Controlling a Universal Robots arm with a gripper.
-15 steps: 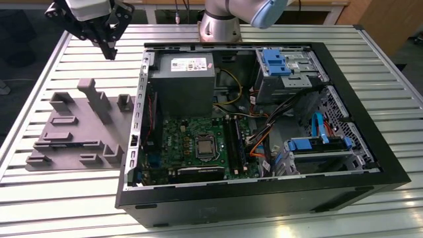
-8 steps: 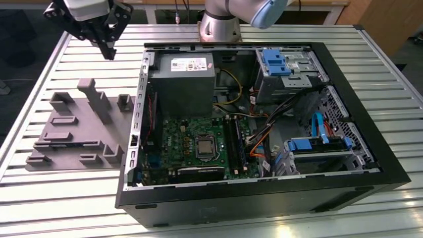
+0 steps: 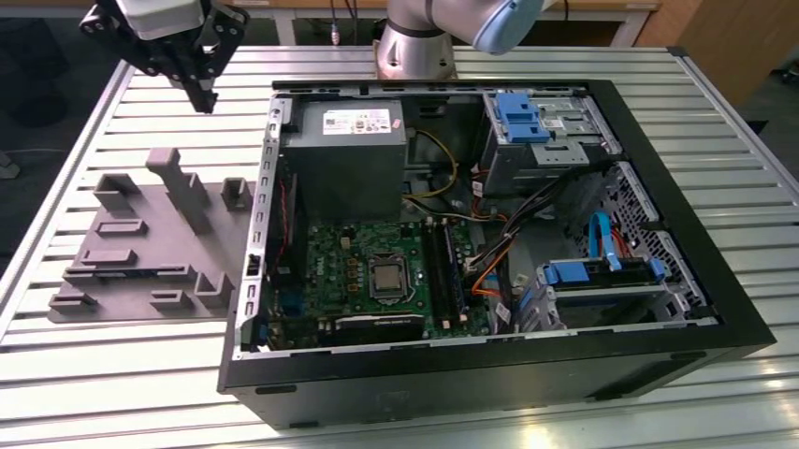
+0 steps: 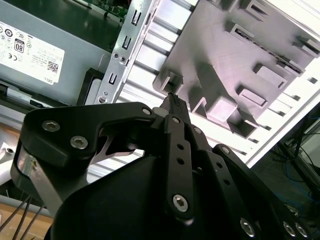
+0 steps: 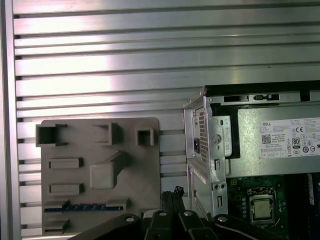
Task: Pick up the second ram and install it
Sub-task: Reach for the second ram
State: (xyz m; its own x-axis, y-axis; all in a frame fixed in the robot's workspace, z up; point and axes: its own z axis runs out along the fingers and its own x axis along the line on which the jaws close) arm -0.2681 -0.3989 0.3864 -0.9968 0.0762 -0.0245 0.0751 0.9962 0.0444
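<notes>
The second ram (image 5: 82, 207) is a thin blue-green stick lying in a slot of the grey holder block (image 5: 135, 170), seen in the first wrist view. That holder (image 3: 150, 234) rests on the slatted table at the exterior view's left, beside the open computer case (image 3: 500, 374). My gripper (image 3: 202, 101) hangs high above the table past the holder's far end, well apart from the ram. Its black fingers meet at the tips in both wrist views, so my gripper (image 4: 172, 98) (image 5: 172, 192) is shut with nothing in it. The black memory slots (image 3: 443, 271) run along the green motherboard (image 3: 355, 271).
A grey power supply (image 3: 343, 150) fills the case's far corner nearest my gripper. Blue drive brackets (image 3: 525, 117) and orange and blue cables (image 3: 600, 234) sit on the exterior view's right. The case's metal wall (image 5: 205, 150) stands next to the holder. The arm's base (image 3: 418, 47) is behind the case.
</notes>
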